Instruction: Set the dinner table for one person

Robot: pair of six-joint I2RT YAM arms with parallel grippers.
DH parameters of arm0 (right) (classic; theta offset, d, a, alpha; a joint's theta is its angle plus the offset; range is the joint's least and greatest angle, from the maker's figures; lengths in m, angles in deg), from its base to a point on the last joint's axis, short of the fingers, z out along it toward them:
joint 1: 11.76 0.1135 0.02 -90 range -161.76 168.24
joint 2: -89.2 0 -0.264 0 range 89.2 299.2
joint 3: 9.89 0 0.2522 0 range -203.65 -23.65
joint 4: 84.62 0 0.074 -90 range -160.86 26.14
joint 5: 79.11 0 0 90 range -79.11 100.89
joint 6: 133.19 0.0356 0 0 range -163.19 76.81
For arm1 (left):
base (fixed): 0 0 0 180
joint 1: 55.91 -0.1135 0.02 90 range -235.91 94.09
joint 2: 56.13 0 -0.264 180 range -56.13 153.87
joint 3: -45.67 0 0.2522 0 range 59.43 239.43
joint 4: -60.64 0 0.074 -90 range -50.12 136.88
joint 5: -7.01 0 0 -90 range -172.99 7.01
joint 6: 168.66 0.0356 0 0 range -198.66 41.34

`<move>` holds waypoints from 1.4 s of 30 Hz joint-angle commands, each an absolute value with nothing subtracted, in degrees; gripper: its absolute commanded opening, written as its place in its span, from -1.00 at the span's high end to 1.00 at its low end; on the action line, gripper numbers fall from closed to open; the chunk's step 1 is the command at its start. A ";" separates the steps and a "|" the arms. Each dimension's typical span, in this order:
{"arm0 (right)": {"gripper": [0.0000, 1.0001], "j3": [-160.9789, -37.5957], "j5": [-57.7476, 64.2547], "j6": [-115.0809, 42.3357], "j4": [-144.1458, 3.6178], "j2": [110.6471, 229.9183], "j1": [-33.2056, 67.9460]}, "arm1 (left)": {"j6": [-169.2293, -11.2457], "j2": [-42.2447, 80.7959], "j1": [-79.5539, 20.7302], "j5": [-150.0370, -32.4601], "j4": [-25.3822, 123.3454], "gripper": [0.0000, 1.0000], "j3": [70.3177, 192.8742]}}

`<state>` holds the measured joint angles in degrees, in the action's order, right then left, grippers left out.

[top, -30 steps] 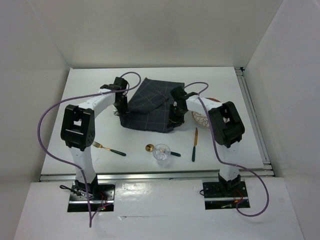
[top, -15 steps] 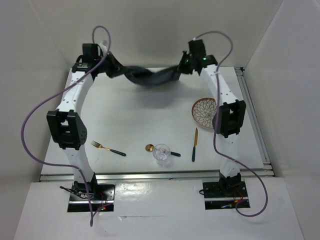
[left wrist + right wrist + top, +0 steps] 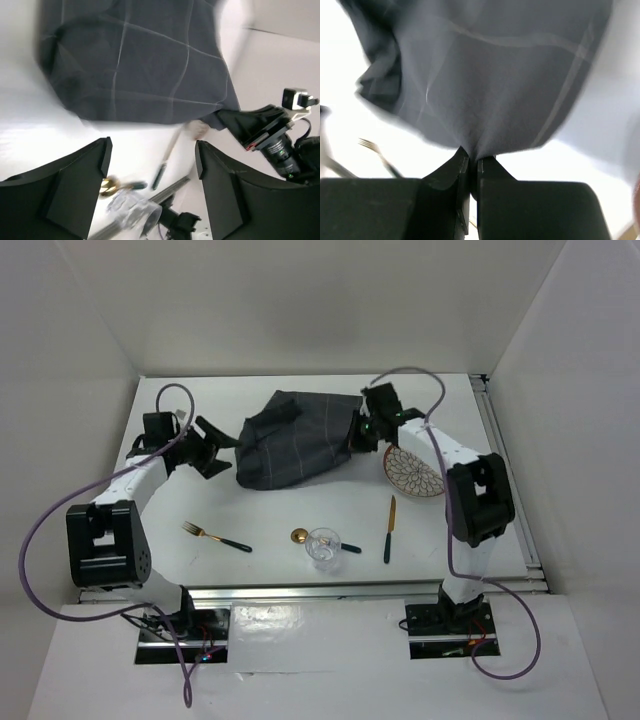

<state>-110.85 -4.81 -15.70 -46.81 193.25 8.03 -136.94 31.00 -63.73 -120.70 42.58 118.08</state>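
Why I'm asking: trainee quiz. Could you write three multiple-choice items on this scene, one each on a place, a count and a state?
1. Where is the round patterned plate? A. right of the dark grey grid-lined cloth B. on that cloth C. near left corner
2. How many pieces of cutlery lie on the white tabletop? A. one B. three C. five
3. The right hand is: A. open B. shut on the cloth C. shut on the plate
A: it lies past the cloth's right edge. B: gold, dark-handled fork, spoon, knife. B: fingers pinch a fold.
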 commanded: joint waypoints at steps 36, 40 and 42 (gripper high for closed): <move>1.00 -104.60 -2.64 -17.44 -42.03 194.85 9.42 | -102.12 67.00 -27.44 -44.94 -6.03 -0.33 159.27; 1.00 -105.13 -3.17 -17.44 -41.50 195.90 9.42 | -101.60 68.32 -26.12 -42.74 -6.56 -0.46 159.27; 1.00 -105.74 -3.17 -17.44 -40.98 195.90 9.42 | -100.99 68.94 -26.12 -42.73 -6.56 -0.52 159.80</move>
